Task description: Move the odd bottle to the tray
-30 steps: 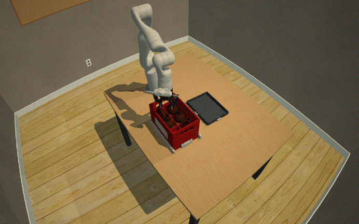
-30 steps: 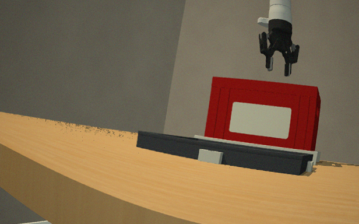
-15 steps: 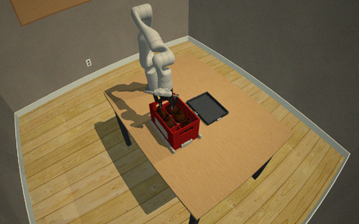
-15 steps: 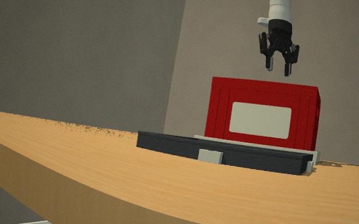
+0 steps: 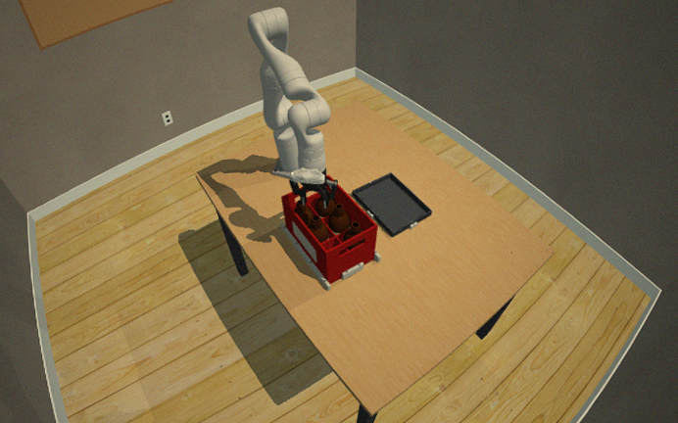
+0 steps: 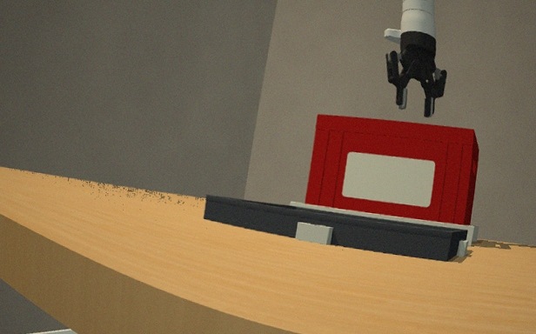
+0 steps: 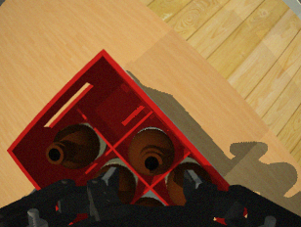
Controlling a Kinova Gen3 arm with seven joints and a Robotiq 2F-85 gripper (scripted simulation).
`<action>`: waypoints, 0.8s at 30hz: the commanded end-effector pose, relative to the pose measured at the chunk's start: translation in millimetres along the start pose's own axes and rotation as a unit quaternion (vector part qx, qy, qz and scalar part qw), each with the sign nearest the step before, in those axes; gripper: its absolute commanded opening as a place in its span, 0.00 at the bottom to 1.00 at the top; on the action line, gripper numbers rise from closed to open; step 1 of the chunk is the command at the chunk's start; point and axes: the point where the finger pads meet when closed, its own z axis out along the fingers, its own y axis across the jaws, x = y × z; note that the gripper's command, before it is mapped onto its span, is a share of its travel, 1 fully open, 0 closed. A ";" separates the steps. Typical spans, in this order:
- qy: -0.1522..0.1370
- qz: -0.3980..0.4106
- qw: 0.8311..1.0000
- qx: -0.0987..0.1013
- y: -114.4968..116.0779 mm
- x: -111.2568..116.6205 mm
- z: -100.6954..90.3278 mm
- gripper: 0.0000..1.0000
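Jaws released and parted partway, with nothing between their fingertips (image 6: 429, 107), hang pointing down above the crate, apart from its rim in the exterior view. Largest of all is the wooden worktop (image 5: 434, 280) (image 6: 217, 268) (image 7: 44, 44), which carries both containers. The white arm (image 5: 291, 79) (image 6: 421, 14) rises at the far side in the top view and bends over toward the crate. Next in size, the red crate (image 5: 350, 257) (image 6: 326, 162) (image 7: 103, 54) sits level on the worktop, with a pale panel (image 5: 304, 242) (image 6: 388, 178) on each long side seen, and thin dividers splitting its inside into compartments. The low, dark tray (image 5: 393, 204) (image 6: 375, 236) lies flat just beside the crate, holding no bottle. All five brown bottles (image 5: 338, 219) (image 7: 151, 147) are in the crate, so the one with the odd neck is among them; which one it is, I cannot tell at this scale. Smallest are the light grey blocks, one (image 5: 351, 271) against the crate's foot and another (image 6: 314, 233) against the tray's side.
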 end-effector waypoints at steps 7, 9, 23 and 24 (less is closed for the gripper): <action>-0.001 0.000 1.000 -0.001 0.4 -0.2 8.1 0.64; -0.001 0.000 1.000 -0.001 0.4 -0.2 10.8 0.64; -0.001 0.000 1.000 -0.001 0.4 -0.3 26.5 0.64; -0.001 0.000 1.000 -0.001 0.4 -0.3 27.6 0.64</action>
